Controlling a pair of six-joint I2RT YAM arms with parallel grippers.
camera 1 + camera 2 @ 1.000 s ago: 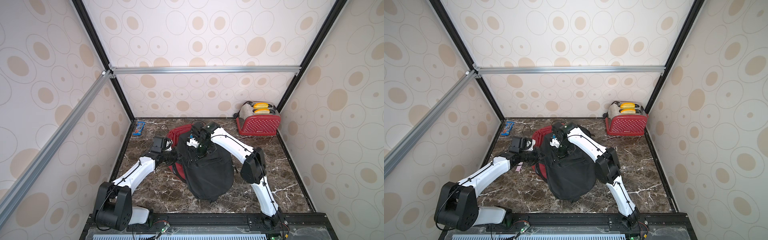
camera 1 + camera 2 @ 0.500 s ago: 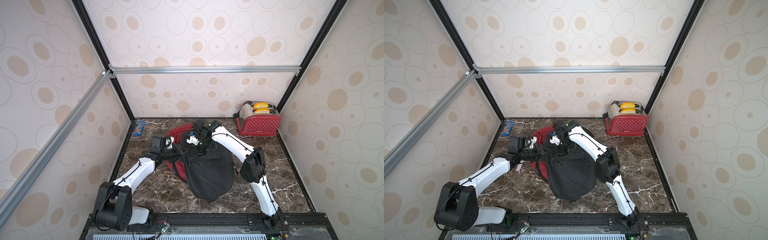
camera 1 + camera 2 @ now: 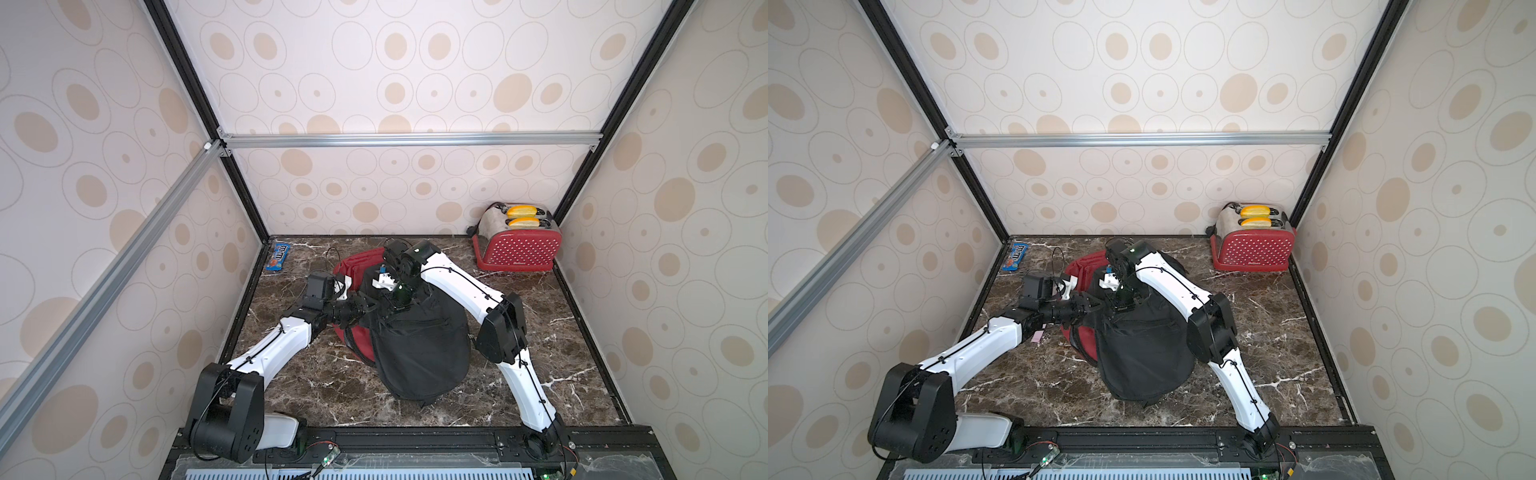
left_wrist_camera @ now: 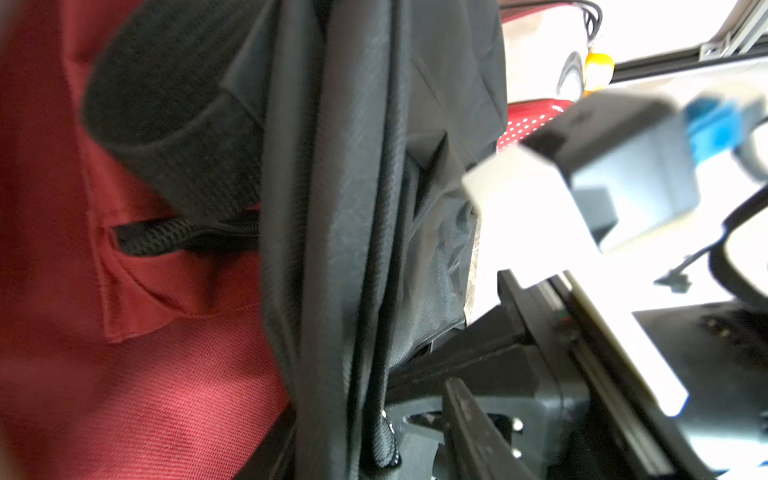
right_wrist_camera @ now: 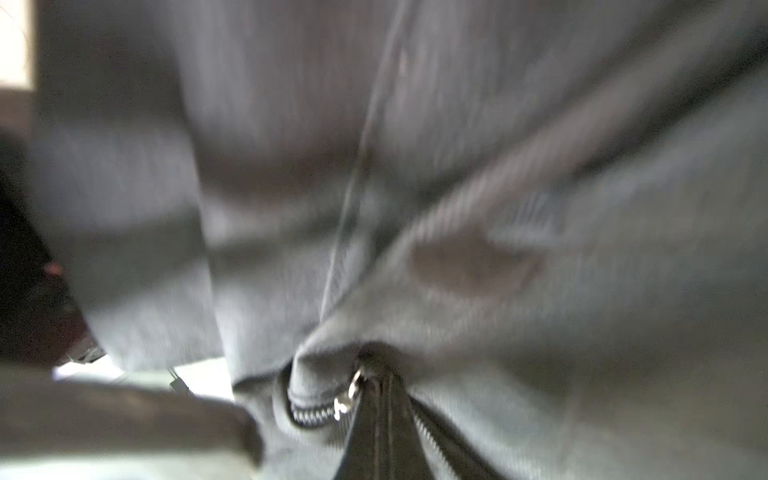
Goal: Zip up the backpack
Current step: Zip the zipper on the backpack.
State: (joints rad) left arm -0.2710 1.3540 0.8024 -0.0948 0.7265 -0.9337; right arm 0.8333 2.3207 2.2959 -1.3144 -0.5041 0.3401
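Right wrist view is showing the black strap-like zipper pull tab (image 5: 382,436) running from its silver metal slider (image 5: 347,399) into the right gripper (image 3: 397,305), which is clamping closed on it. Beneath that gripper, the black-and-red fabric backpack (image 3: 415,353) (image 3: 1142,353) is resting on the brown marble tabletop (image 3: 311,374). At its side the left gripper (image 3: 368,309) is holding its jaws apart around a black fabric fold (image 4: 353,249); whether they are pinching it cannot be told.
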